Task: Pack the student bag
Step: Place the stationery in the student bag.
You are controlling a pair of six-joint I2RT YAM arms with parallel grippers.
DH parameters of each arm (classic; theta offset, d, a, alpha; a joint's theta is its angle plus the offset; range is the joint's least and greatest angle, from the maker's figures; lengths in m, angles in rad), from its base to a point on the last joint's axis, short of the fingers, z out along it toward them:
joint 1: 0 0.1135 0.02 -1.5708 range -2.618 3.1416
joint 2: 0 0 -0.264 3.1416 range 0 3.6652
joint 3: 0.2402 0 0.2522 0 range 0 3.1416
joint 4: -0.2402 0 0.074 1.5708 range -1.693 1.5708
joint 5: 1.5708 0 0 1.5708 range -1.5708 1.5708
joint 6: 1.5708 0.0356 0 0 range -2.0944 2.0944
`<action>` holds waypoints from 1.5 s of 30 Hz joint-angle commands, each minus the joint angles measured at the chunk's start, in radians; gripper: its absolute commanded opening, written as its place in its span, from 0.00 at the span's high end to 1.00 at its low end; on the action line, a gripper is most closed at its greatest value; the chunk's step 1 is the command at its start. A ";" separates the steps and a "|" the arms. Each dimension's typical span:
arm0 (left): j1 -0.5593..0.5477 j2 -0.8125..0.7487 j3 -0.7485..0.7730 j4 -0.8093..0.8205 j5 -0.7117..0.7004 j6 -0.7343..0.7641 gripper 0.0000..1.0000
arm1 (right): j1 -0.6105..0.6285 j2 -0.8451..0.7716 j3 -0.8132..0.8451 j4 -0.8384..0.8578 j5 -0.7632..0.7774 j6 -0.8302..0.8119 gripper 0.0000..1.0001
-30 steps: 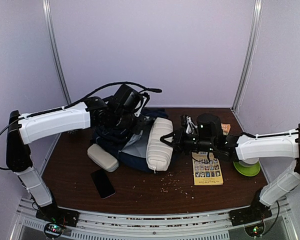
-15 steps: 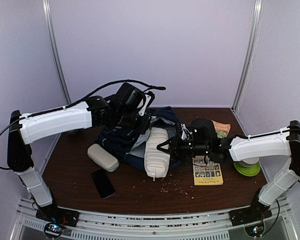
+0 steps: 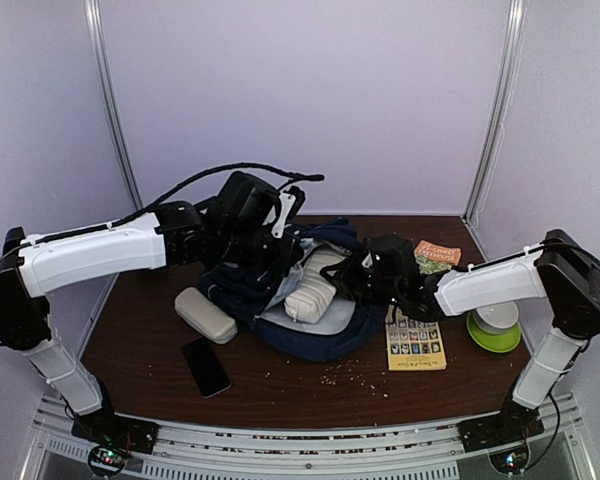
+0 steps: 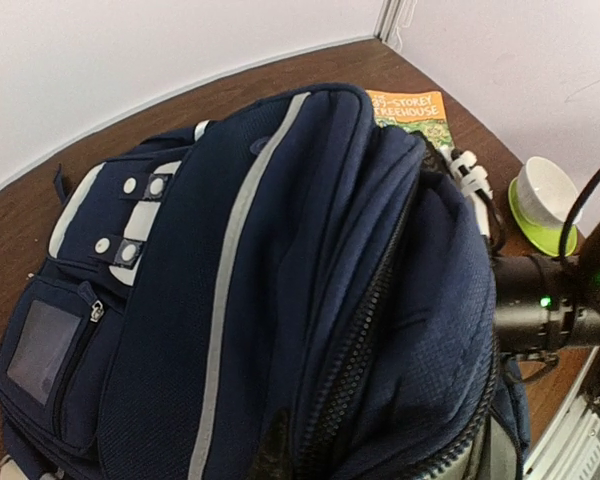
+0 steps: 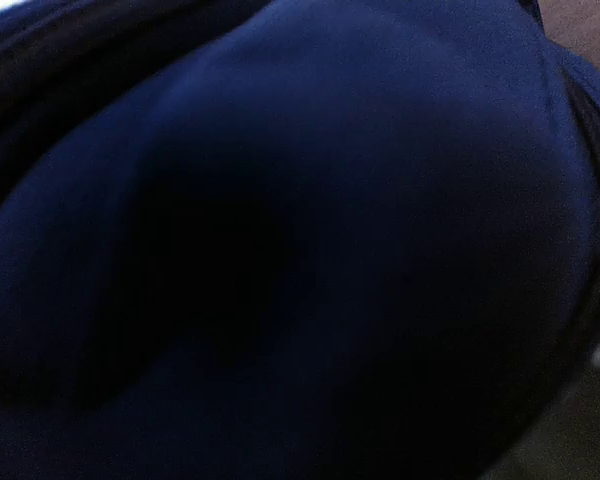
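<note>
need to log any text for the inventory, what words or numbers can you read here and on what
"-STOREY TREEHOUSE": on the cover of the orange book; the start of the title is cut off by the bag.
Too small to read: the cover print on the yellow book.
No text visible on the bag, the white pouch or the phone.

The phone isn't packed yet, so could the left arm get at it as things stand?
Probably not at once: the left gripper is shut on the student bag. The phone itself lies uncovered on the table, nothing over it.
</note>
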 commanded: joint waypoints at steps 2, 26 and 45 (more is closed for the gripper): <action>-0.019 -0.083 0.019 0.247 0.135 -0.128 1.00 | 0.003 0.064 0.031 0.165 0.190 0.055 1.00; 0.039 -0.096 0.001 0.270 0.092 -0.150 1.00 | 0.060 0.149 0.253 -0.033 -0.001 -0.066 0.20; 0.090 -0.097 0.033 0.311 0.225 -0.197 1.00 | 0.061 0.077 0.153 -0.164 0.026 -0.074 0.67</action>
